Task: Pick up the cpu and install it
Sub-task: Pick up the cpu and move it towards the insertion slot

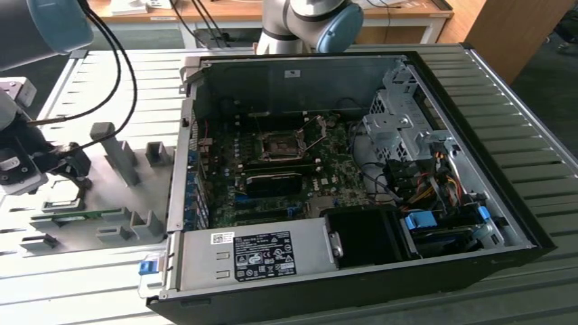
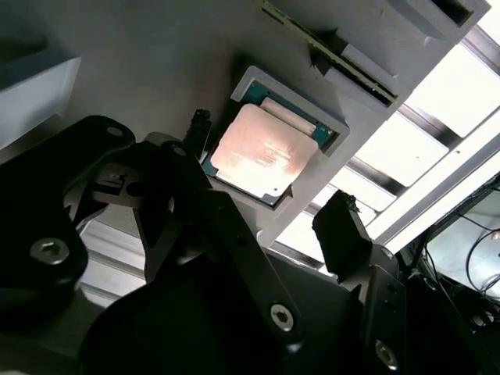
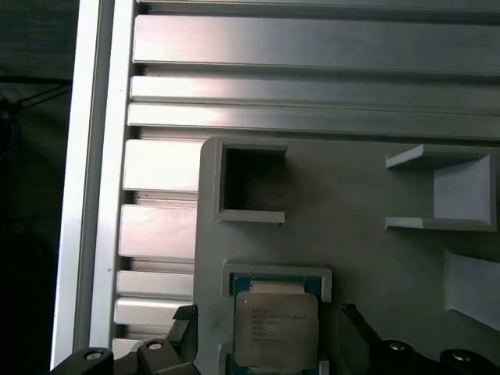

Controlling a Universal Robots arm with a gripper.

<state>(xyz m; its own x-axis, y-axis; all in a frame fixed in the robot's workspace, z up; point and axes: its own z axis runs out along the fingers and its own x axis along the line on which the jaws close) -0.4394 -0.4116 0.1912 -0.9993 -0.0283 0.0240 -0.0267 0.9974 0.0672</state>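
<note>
While the arm [image 1: 36, 159] hangs over the grey fixture plate [image 1: 113, 203] at the exterior view's left, the open computer case [image 1: 361, 169] lies beside that plate on the slatted tabletop [image 1: 515, 115], and the black socket [image 1: 280, 145] on its board is well apart from the jaws. In the second wrist view the cpu [image 2: 258, 152] lies flat, metal top up, in a shallow grey pocket [image 2: 334, 125] of the plate. The jaws stand spread wide, one dark finger [image 2: 344, 230] on either side of the pocket, holding nothing and clear of the chip. In the first wrist view the cpu [image 3: 276, 320] sits in the same pocket, between the two parted fingertips [image 3: 184, 316].
</note>
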